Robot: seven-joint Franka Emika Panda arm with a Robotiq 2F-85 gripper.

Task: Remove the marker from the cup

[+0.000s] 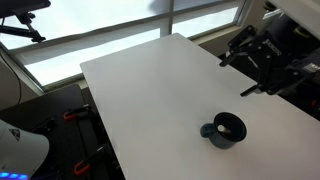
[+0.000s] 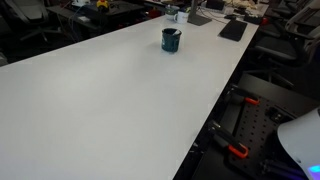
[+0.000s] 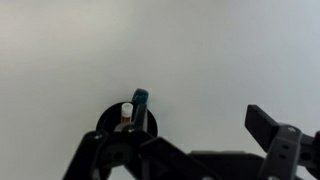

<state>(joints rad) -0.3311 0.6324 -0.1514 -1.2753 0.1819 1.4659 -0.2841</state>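
The cup (image 1: 225, 130) is a small dark blue-grey mug with a darker inside. It stands on the white table (image 1: 150, 90) near one edge, and it also shows far off in an exterior view (image 2: 172, 40). In the wrist view the cup (image 3: 112, 118) is partly hidden behind one finger. The marker (image 3: 140, 100) stands in it, its white top showing inside the rim. My gripper (image 3: 197, 118) (image 1: 240, 72) is open and empty. It hangs above the table, apart from the cup.
The table's edges are close to the cup in an exterior view. A black keyboard (image 2: 232, 30) and small clutter lie at the table's far end. Red-handled clamps (image 2: 236, 151) and dark gear sit below the table edge. Windows (image 1: 100, 30) run behind.
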